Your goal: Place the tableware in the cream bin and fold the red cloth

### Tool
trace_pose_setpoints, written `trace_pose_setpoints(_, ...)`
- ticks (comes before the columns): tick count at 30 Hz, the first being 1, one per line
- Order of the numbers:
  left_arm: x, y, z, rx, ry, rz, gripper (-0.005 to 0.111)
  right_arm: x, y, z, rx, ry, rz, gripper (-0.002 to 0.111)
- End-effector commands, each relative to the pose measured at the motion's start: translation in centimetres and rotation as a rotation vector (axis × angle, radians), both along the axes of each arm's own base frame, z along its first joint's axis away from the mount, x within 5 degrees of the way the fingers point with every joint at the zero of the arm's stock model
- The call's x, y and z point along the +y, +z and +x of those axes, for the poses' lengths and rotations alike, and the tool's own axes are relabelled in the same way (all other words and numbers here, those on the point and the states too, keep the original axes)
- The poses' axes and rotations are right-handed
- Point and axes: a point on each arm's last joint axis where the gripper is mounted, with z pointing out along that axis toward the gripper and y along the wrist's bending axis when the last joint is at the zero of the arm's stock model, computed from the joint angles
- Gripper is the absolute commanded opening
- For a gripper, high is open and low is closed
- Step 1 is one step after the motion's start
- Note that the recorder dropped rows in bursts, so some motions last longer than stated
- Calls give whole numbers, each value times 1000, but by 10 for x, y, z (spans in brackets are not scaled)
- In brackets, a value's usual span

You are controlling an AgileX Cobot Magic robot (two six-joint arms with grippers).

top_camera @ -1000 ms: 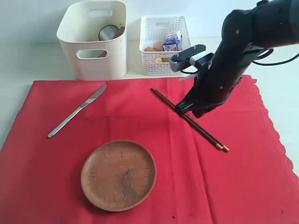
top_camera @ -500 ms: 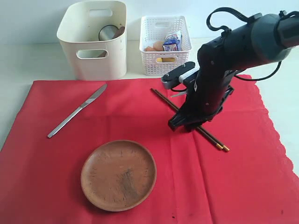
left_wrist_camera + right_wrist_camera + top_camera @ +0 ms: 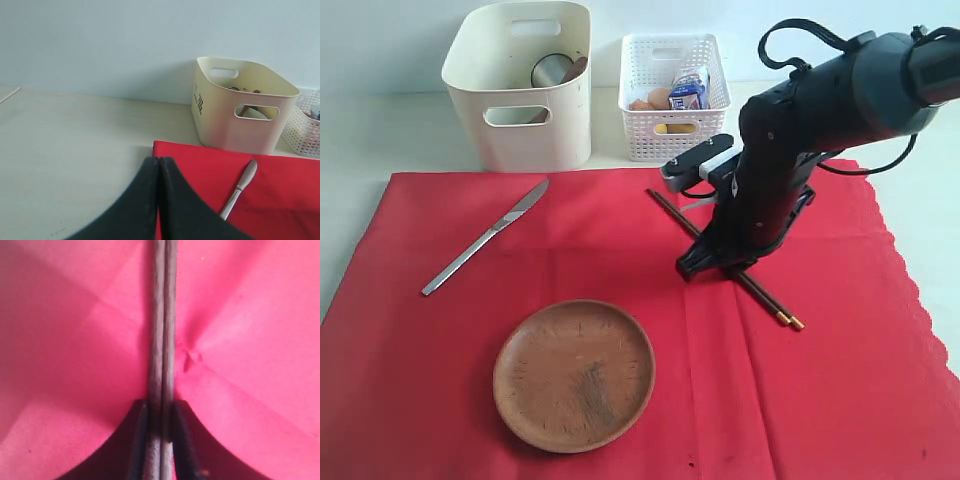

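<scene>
Left gripper (image 3: 159,165) closed; knife (image 3: 241,186) lies on red cloth (image 3: 285,200).

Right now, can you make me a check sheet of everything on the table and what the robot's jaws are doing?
Surface: pale table; red cloth spread out on it, creased.
Job's things: silver knife, brown plate and dark chopsticks lie on the cloth; steel cup is inside the cream bin.
Clutter: white lattice basket holding a milk carton and an egg.
Grippers: right jaws closed around the chopsticks; left jaws shut, holding nothing.
Cables: black cable loops over the right arm.
Surroundings: plain pale wall; nothing else seen.
</scene>
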Motion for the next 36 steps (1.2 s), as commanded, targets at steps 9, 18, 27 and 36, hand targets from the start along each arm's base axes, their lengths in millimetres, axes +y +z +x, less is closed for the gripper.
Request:
trace_pose_setpoints(9, 0, 0, -1, -6, 0, -8, 3, -2, 50, -7, -64, 51, 84, 0)
trace_pose_setpoints(18, 0, 0, -1, -6, 0, -8, 3, 0, 15, -4, 16, -52, 47, 39)
trace_pose_setpoints(27, 0, 0, -1, -6, 0, -8, 3, 1, -12, -5, 74, -13, 22, 26)
trace_pose_setpoints(36, 0, 0, -1, -6, 0, -8, 3, 1, 13, -5, 68, -3, 18, 0)
